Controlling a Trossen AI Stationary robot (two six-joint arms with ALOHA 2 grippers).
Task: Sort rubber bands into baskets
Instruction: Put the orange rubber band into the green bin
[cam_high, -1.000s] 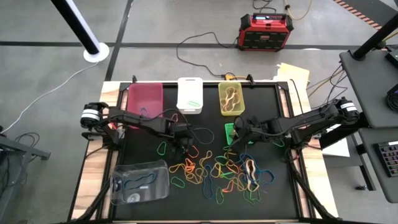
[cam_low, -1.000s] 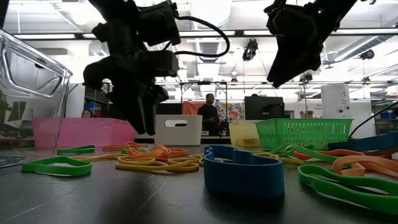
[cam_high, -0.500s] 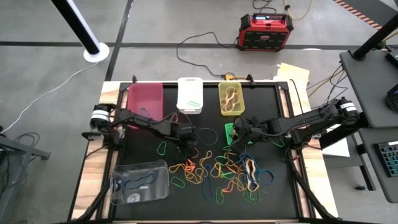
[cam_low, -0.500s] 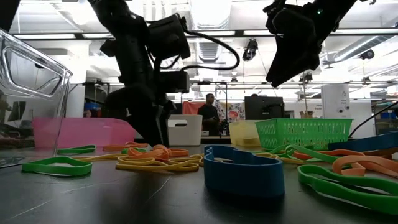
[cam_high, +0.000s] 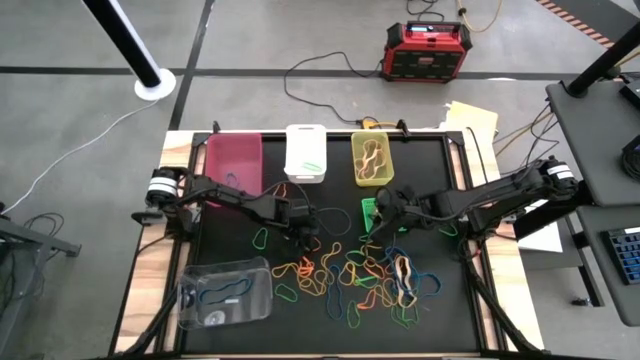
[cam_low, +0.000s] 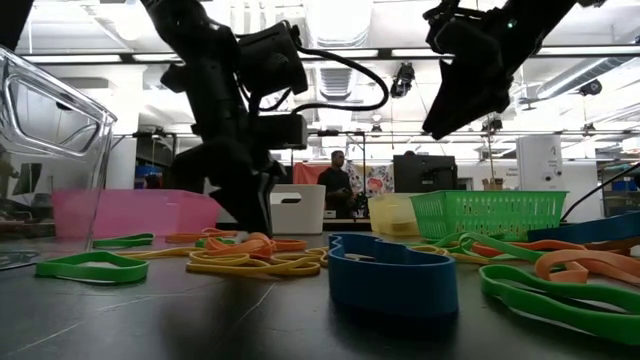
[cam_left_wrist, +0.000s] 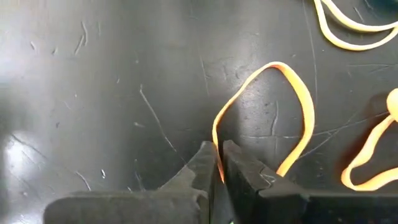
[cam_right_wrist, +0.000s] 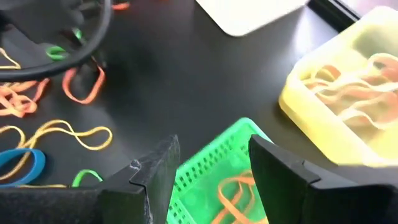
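Many rubber bands (cam_high: 350, 275) in orange, yellow, green and blue lie loose on the black table top. My left gripper (cam_high: 300, 238) is down at the left edge of this pile, shut on an orange band (cam_left_wrist: 292, 112). My right gripper (cam_high: 378, 222) hangs open above the small green mesh basket (cam_right_wrist: 205, 171), which holds an orange band (cam_right_wrist: 239, 196). The pink (cam_high: 234, 160), white (cam_high: 305, 152) and yellow-green (cam_high: 371, 158) baskets stand in a row at the far edge. The clear basket (cam_high: 225, 292) stands near left and holds a blue band. My left gripper pinches one strand of the orange band's loop (cam_left_wrist: 215, 146) between its two fingertips (cam_left_wrist: 239, 165). The fingers come steeply from above. The rest of the loop lies flat and slack on the table.
A red-black box (cam_high: 428, 50) and cables lie on the floor beyond the table. In the low view, a thick blue band (cam_low: 392, 275) and green bands (cam_low: 90, 266) lie near the camera, and a person (cam_low: 337, 185) stands far behind.
My left gripper has gone down to the table top and a little toward the right edge, and has shut on the orange band. The band still lies on the table.
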